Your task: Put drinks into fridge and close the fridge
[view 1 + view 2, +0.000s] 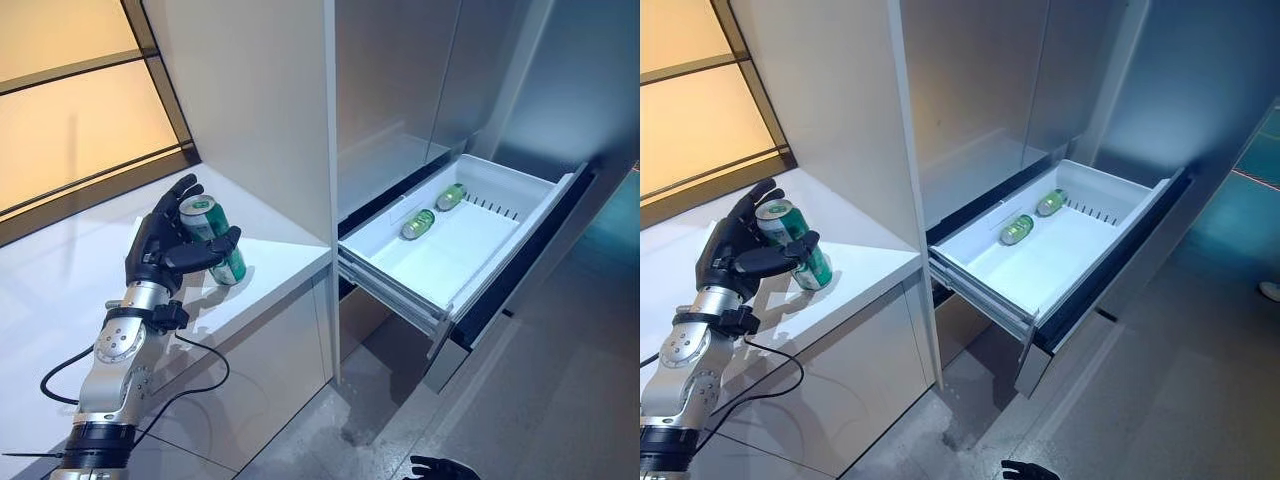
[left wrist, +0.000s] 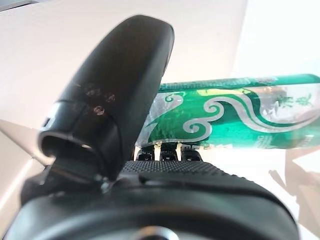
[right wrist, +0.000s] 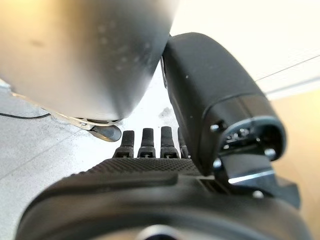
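We see the left hand [image 1: 165, 250] open round a green can [image 1: 212, 240] standing on the white counter [image 1: 270, 265] near its front edge. Two cans [image 1: 418, 224] already lie at the open fridge drawer's [image 1: 480, 250] back. Right hand [image 3: 150, 145] hangs over grey floor [image 1: 560, 400], fingers straight, empty.

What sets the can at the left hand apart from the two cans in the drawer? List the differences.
1. The counter can stands upright; the two drawer cans lie on their sides.
2. The counter can is on the white counter, outside the fridge; the drawer cans rest inside the open fridge drawer.
3. The left hand is open round the counter can; nothing touches the drawer cans.

All three are green cans.
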Robot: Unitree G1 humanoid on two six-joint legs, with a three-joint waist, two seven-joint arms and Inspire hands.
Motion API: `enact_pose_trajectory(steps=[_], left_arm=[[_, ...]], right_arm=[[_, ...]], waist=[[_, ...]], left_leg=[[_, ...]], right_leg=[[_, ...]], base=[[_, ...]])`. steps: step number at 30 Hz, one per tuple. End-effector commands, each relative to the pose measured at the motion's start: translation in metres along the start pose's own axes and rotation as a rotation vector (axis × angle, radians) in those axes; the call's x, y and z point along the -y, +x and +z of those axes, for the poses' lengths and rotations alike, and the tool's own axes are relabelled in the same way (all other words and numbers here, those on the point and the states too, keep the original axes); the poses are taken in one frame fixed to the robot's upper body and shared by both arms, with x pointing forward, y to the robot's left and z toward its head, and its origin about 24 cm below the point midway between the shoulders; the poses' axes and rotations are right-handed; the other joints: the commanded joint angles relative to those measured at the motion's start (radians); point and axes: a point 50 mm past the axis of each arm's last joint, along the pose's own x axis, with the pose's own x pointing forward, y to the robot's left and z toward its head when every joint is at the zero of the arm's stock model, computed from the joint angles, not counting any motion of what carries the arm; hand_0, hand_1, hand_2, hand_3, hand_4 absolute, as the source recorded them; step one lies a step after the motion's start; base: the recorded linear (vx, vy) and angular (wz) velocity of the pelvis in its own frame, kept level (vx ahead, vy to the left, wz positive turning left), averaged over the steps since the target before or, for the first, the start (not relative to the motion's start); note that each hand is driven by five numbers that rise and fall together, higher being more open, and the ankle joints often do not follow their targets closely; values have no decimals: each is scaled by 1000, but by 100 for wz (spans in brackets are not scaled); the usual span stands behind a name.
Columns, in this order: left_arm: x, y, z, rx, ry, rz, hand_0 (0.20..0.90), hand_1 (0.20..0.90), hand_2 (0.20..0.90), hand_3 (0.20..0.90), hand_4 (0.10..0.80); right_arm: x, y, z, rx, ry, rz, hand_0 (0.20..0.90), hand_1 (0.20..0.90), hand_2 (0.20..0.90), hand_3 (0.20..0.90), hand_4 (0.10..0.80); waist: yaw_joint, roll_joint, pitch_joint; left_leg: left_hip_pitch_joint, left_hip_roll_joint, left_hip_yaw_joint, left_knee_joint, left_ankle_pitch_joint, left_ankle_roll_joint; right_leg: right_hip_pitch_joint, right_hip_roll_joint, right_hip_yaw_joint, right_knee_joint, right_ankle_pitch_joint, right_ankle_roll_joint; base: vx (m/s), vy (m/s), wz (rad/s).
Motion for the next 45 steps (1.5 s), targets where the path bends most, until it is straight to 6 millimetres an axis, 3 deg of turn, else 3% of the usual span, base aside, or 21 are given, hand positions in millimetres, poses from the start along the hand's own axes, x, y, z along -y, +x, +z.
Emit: enact_pose_trajectory(steps=[1,30,32,33,34,35,45], left_arm=[[-3,31,68,283,56,24,900,900,900,900,800],[-12,37,62,268,-6,131,900,900,900,900,800],[-12,37,61,268,-3,129,815,815,815,801,701],[-11,37,62,270,0,121,382,382,382,296,196],[-11,37,62,271,1,120,382,382,382,296,196],[-10,37,62,273,1,116,300,300,300,200,100],[-6,33,74,378,-39,109,300,300,300,200,100]], right_arm=[[7,-6,-22,-94,-38,11,900,900,900,900,800],[-1,-3,-19,-79,-28,-1,900,900,900,900,800],[-1,-3,-18,-76,-31,0,900,900,900,900,800],[-1,-4,-18,-73,-31,1,900,900,900,900,800],[-2,-4,-17,-73,-32,2,900,900,900,900,800],[-2,-4,-17,-72,-32,3,900,900,900,900,800],[-2,-4,-17,-59,-35,17,900,900,900,900,800]], waist=[[-21,3,-22],[-55,-2,-1],[-58,-4,0],[-59,-5,2],[-59,-6,2],[-60,-7,2],[-68,-16,8]], left_leg=[[1,-66,41,17,-97,37],[2,-82,59,41,-122,65],[0,-82,60,43,-123,65],[0,-83,61,44,-124,65],[0,-83,61,44,-124,65],[-1,-83,61,44,-124,66],[-7,-82,69,49,-127,67]], right_leg=[[-43,11,51,122,-136,44],[-79,12,102,164,-136,54],[-81,12,105,165,-136,54],[-83,13,107,166,-136,54],[-83,13,107,166,-136,55],[-84,13,109,166,-135,55],[-97,19,122,175,-133,57]], base=[[15,21,-4],[19,11,-5],[20,-1,-4],[21,-4,-4],[19,-8,-5],[12,-13,-6],[10,-11,-5]])
